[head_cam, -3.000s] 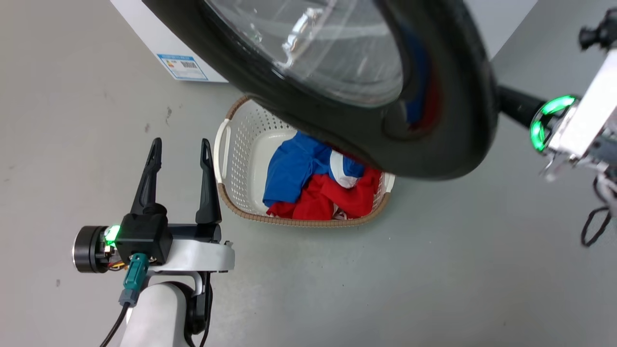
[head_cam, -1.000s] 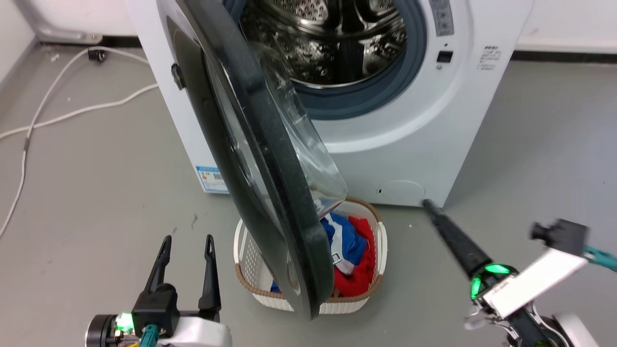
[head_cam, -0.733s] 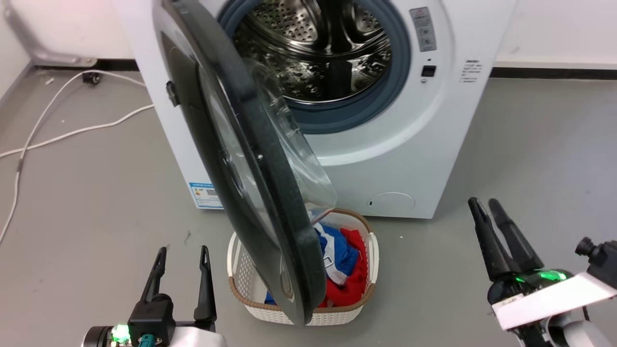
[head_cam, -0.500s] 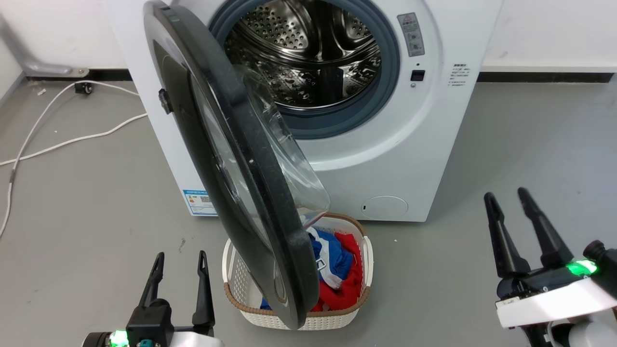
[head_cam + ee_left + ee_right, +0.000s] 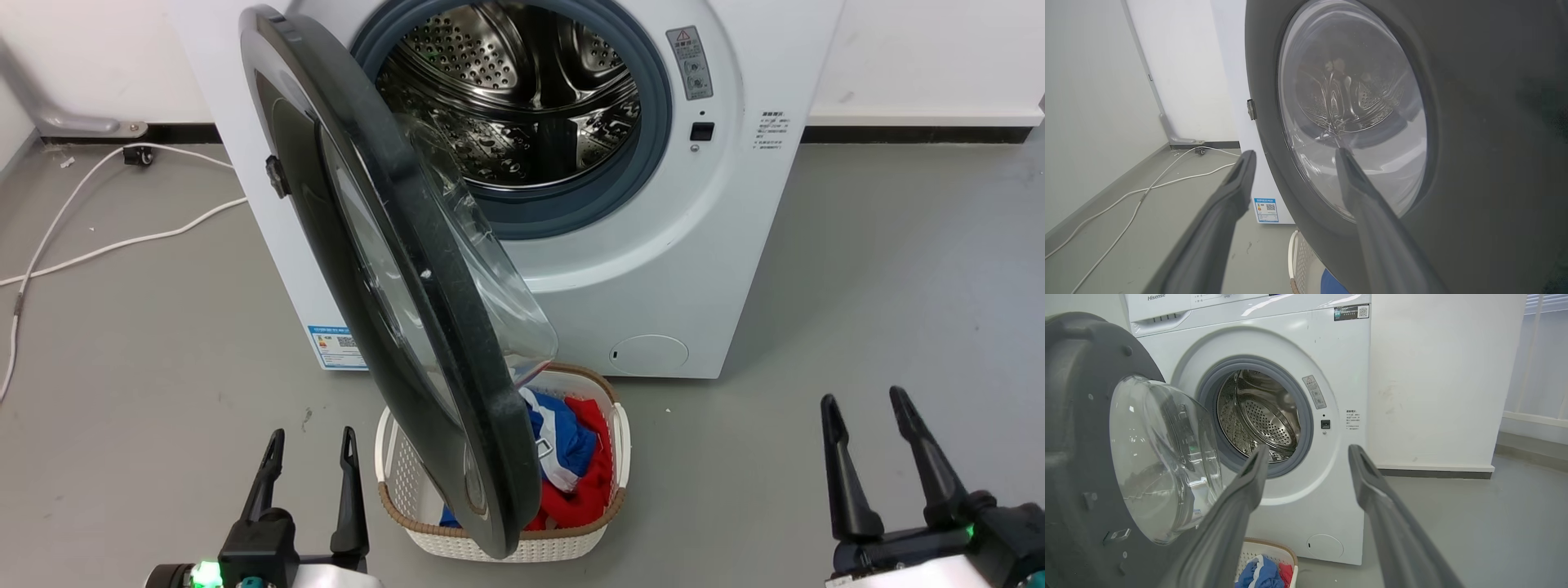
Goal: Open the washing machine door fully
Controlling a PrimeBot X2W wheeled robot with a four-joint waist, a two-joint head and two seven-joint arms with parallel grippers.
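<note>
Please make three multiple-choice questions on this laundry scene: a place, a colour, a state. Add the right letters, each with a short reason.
1. Where is the laundry basket? A on a shelf; B on the floor, under the washing machine door; C on a chair.
2. Which colours have the clothes in it? A green, yellow; B black; C blue, red, white.
3. How are the left pincer and right pincer? A open, empty; B shut; C gripping the door.
Answers: B, the door's lower edge hangs over it; C, those colours show; A, both spread, nothing between.
</note>
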